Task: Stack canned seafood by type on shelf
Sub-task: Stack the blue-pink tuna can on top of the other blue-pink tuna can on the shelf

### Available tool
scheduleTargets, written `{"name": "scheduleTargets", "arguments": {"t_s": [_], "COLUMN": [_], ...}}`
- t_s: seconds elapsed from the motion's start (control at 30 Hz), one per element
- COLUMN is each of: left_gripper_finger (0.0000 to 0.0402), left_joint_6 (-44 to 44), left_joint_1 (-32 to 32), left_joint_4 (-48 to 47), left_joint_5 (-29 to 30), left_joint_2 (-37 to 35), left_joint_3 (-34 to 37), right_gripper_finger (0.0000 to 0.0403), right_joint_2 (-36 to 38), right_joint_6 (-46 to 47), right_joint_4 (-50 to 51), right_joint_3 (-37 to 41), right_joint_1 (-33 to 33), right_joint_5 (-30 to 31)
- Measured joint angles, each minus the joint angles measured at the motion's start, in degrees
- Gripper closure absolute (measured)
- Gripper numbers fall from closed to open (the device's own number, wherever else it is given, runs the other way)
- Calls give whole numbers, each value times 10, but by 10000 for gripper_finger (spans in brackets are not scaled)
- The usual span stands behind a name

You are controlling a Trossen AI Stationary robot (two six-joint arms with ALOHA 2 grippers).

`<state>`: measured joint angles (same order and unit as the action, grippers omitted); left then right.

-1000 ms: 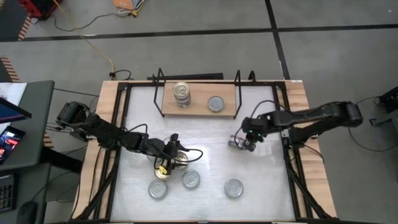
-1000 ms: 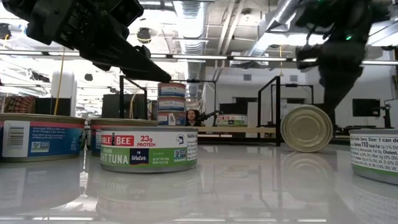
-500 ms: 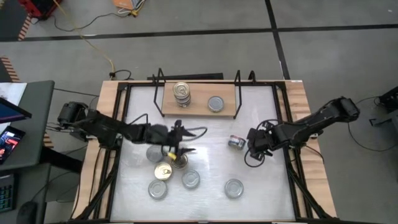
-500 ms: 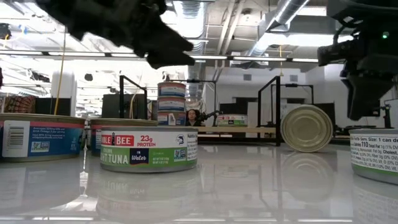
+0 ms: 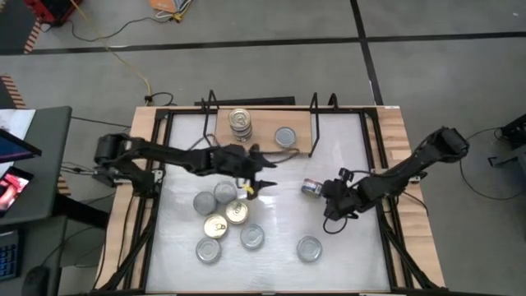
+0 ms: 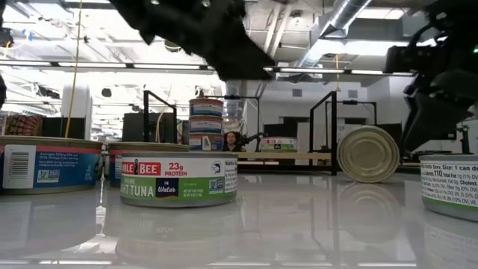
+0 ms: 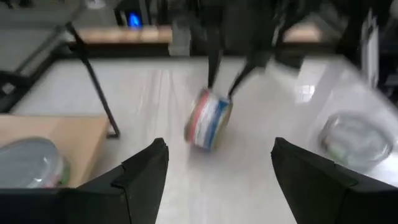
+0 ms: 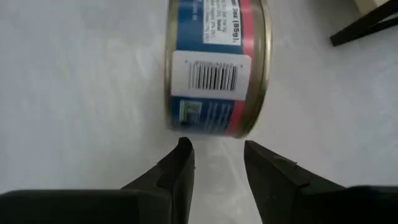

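Grey floor (image 5: 246,66), ceiling strip lights (image 6: 314,71)

Your two arms are dark, slender and multi-jointed, with black cables looping alongside. Each ends in two matte black, wedge-shaped fingers (image 7: 144,171).

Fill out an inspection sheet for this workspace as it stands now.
Surface: white tabletop, glossy, in a wooden surround.
Job's things: shelf carries a stack of tins and a single tin. One tin on its edge sits right of centre. Seven loose tins lie flat towards the front.
Clutter: nothing seen.
Grippers: left end effector open, empty, above the table in front of the shelf. Right end effector open, empty, just beside the tin on its edge.
Cables: yellow cable and dark leads on the floor behind the table.
Surroundings: grey floor; a side desk by the left arm.
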<state>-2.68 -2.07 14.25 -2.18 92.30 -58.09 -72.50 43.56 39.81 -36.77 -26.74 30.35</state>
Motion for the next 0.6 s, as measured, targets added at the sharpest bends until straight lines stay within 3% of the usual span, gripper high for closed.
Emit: {"name": "scheduleTargets", "arguments": {"t_s": [0.17, 0.37, 0.6], "left_gripper_finger": [130, 130, 124], "left_joint_6": [-41, -74, -125], "left_joint_1": [-7, -17, -20], "left_joint_4": [-46, -113, -267], "left_joint_5": [8, -27, -33], "left_joint_2": [108, 214, 302], "left_joint_3": [-94, -225, -395], "right_gripper_finger": [235, 234, 234], "right_joint_2": [27, 43, 42], "right_joint_6": [24, 44, 62], "right_joint_4": [2, 4, 2], "right_joint_3": [0, 0, 0], "right_joint_1": [-33, -67, -75], "right_joint_5": [13, 58, 61]}}
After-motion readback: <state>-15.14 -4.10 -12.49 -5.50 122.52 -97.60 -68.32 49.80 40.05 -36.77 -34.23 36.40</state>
